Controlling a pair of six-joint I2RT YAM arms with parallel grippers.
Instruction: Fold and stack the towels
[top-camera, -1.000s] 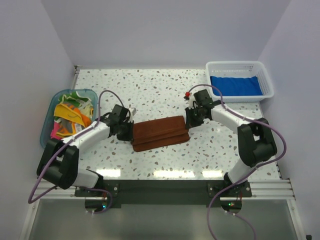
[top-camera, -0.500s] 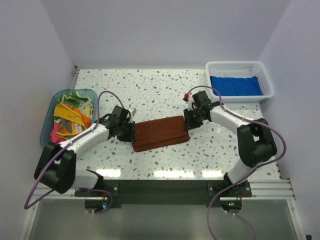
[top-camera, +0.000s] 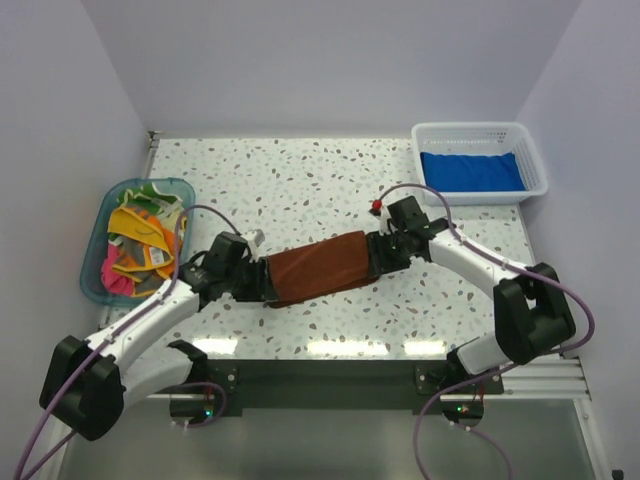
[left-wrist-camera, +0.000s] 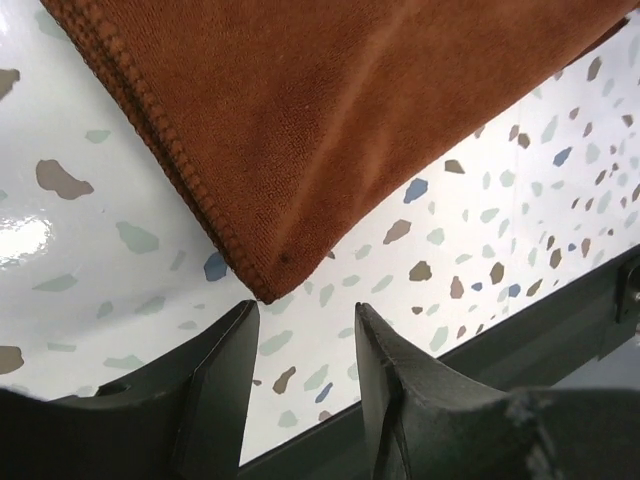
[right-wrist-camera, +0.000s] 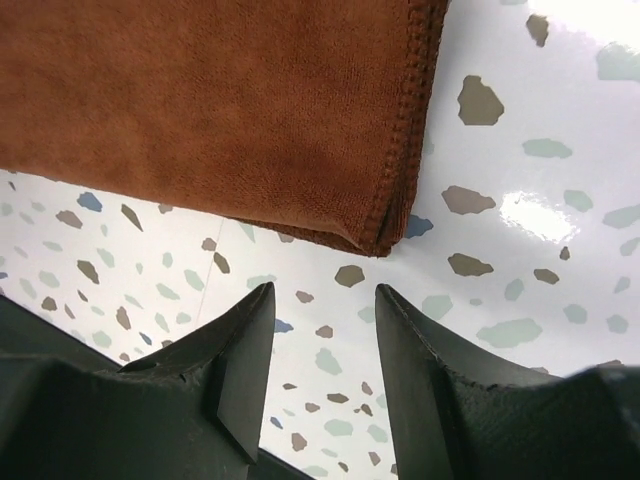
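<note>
A rust brown towel (top-camera: 318, 267) lies folded flat in the middle of the table. My left gripper (top-camera: 262, 283) sits just off its left end and my right gripper (top-camera: 375, 255) just off its right end. The left wrist view shows the left gripper (left-wrist-camera: 305, 310) open, the brown towel's (left-wrist-camera: 330, 110) corner lying just beyond its fingertips with nothing between them. In the right wrist view the right gripper (right-wrist-camera: 324, 292) is open too, a small gap short of the towel's (right-wrist-camera: 220, 110) folded corner. A royal blue towel (top-camera: 470, 170) lies flat in the white basket (top-camera: 535, 160).
A translucent teal tub (top-camera: 95, 250) at the left edge holds several crumpled patterned towels (top-camera: 140, 235). The white basket stands at the back right corner. The speckled table (top-camera: 300, 180) ends in a dark rail at the near edge, close behind both grippers.
Both grippers have opened and let go of the brown towel. They shifted toward the near edge, and the towel now lies folded over between them.
</note>
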